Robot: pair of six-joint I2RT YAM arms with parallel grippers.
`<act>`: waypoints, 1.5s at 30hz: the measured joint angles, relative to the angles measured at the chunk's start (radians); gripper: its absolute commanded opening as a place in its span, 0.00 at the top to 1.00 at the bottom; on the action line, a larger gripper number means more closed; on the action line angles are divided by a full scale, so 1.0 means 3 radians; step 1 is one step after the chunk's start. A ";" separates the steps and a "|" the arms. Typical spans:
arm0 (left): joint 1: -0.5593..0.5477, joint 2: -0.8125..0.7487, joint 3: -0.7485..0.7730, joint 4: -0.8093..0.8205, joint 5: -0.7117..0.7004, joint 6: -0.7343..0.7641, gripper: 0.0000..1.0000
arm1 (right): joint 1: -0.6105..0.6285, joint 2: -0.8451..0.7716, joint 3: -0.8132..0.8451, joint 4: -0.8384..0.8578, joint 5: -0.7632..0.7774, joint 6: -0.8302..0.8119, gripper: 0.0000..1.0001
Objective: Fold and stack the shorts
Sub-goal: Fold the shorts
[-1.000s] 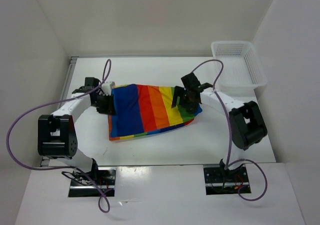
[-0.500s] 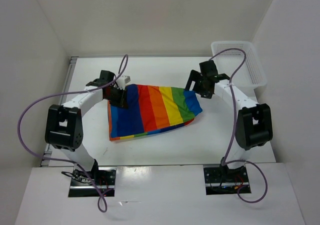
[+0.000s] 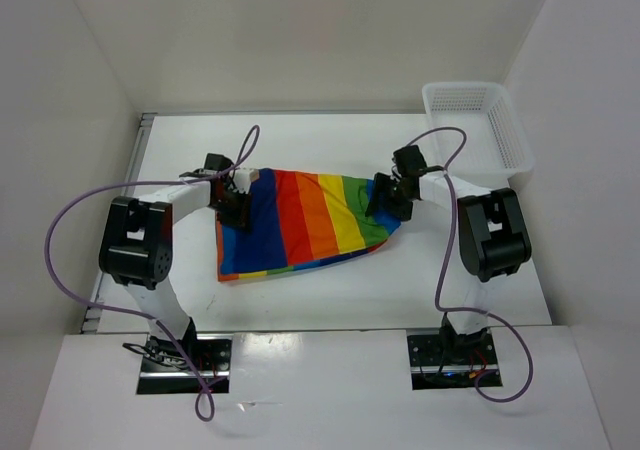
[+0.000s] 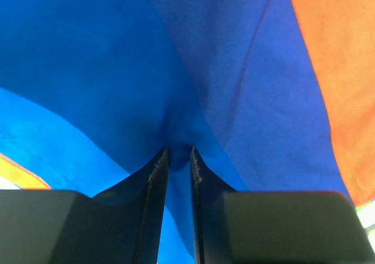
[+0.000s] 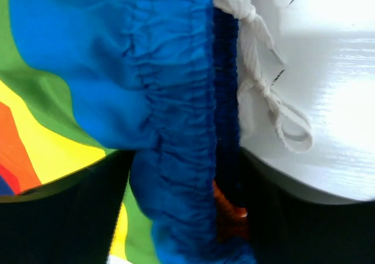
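1. Roughly halfway, I'd guess: mid table (image 3: 300,140), shorts (image 3: 310,220) lie flat, maybe doubled once, not yet compact.
2. Basket (image 3: 470,87) sits far right, apart from them; no stack yet.
3. L gripper (image 3: 238,205) slightly open over blue edge; R gripper (image 3: 385,198) jaws apart, straddling waistband (image 5: 176,100).
4. Drawstring (image 5: 258,70) trails loose on tabletop; needs tucking w/ next fold.

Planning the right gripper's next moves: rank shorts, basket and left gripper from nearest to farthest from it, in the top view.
1. Shorts: directly at the right gripper, which sits on their right edge.
2. Basket: far right corner of the table, beyond the gripper.
3. Left gripper: across the shorts, at their left edge.
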 measured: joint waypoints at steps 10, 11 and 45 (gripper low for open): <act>0.0006 0.0034 0.0037 0.0023 0.0015 -0.0001 0.72 | 0.0010 0.0039 -0.0029 0.0098 0.0167 0.0159 1.00; 0.0006 0.0042 0.0047 0.0024 0.0028 -0.0001 0.72 | 0.0019 0.0020 -0.0015 0.0074 0.0242 0.0168 1.00; -0.0360 0.0641 0.1119 0.0172 0.0666 0.0000 0.76 | 0.1258 -0.0070 0.1789 -0.1150 0.1564 0.0491 1.00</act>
